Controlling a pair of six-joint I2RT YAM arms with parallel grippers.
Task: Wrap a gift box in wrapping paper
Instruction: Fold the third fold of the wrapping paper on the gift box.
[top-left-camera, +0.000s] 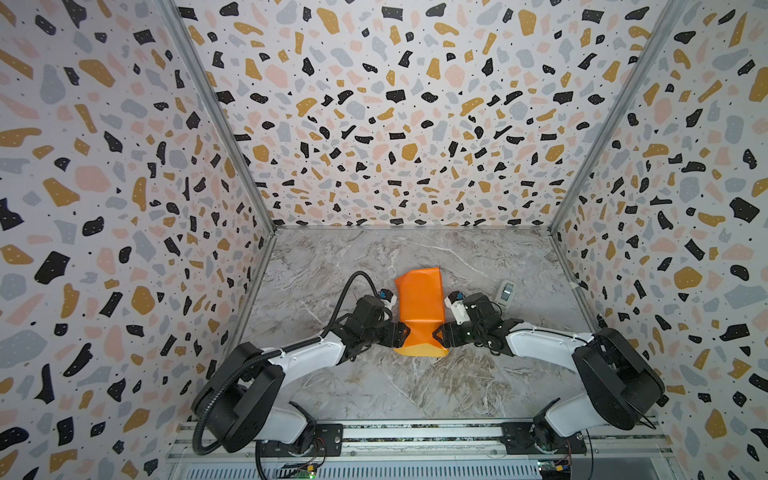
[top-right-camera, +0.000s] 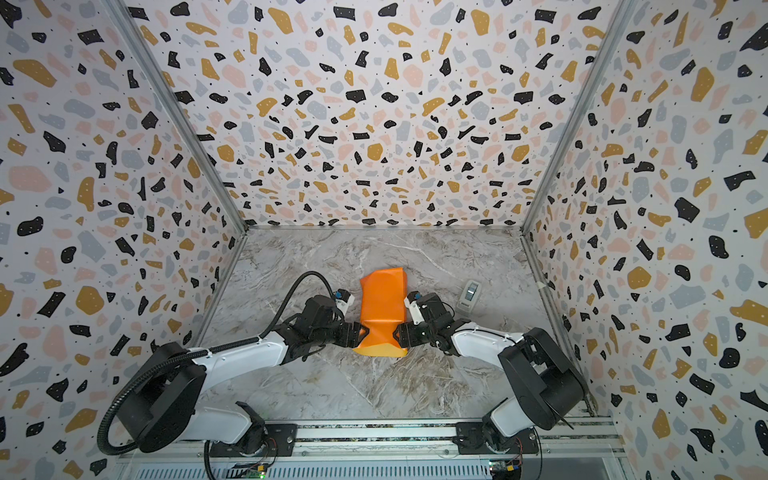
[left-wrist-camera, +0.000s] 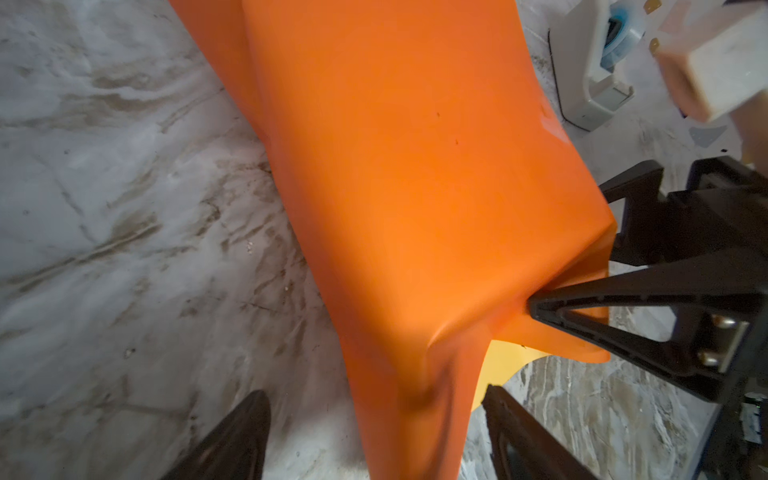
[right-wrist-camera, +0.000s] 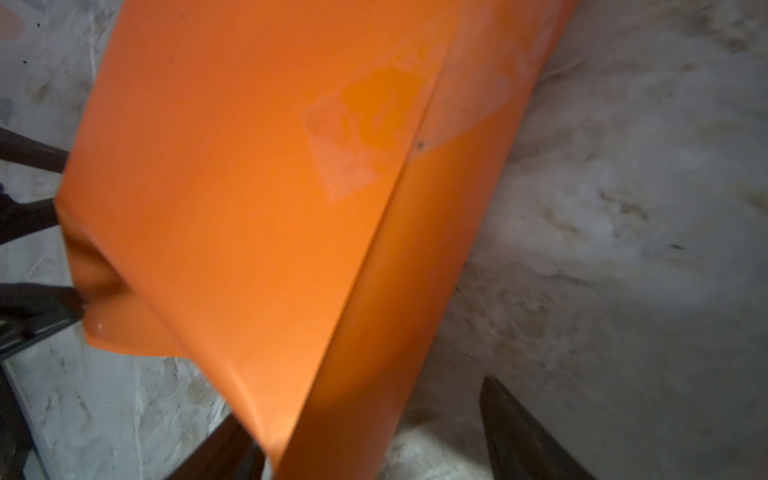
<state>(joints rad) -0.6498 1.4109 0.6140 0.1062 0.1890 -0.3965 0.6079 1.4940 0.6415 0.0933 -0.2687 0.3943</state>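
Note:
The wrapping paper (top-left-camera: 419, 303) (top-right-camera: 384, 299) lies folded into a long bundle, orange face out, in the middle of the marble table in both top views. A strip of its mustard-yellow face (top-left-camera: 419, 352) shows at the near end. The gift box is hidden. My left gripper (top-left-camera: 404, 336) (left-wrist-camera: 374, 440) stands open astride the bundle's left side near that end, with gaps beside both fingers. My right gripper (top-left-camera: 437, 334) (right-wrist-camera: 374, 449) is open on the opposite side. One right fingertip (left-wrist-camera: 540, 309) presses a dent into the paper (left-wrist-camera: 415, 187) (right-wrist-camera: 249, 187).
A small grey tape dispenser (top-left-camera: 506, 293) (top-right-camera: 471, 294) stands on the table just right of the bundle, behind my right wrist. Patterned walls close in the table on three sides. The arms' base rail (top-left-camera: 415, 432) runs along the near edge.

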